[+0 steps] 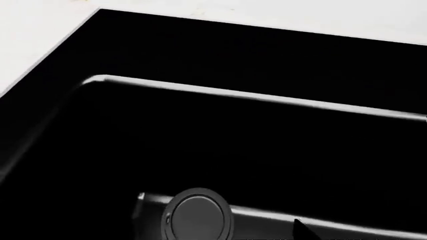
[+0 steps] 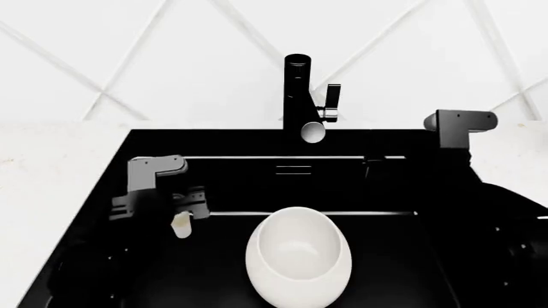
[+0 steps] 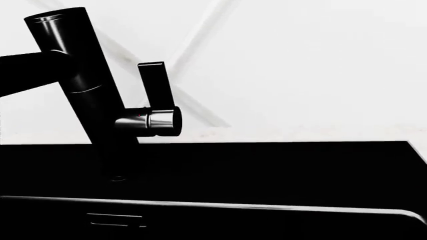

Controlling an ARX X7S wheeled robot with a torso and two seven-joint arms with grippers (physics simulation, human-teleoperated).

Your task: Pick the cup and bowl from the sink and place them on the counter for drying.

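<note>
Neither item is on the bench (image 2: 51, 192) yet. The bowl (image 2: 298, 263) sits in the sink (image 2: 385, 256), lower centre of the head view. The left gripper (image 2: 181, 218), at centre left, seems clamped on the cup (image 2: 181, 226). I cannot tell the right gripper's state.

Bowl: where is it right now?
In the head view, the bowl sits inside the sink, centre front, below the faucet and right of the left gripper.

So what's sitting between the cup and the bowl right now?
Nothing: the head view shows only bare black sink floor between the cup and the bowl.
</note>
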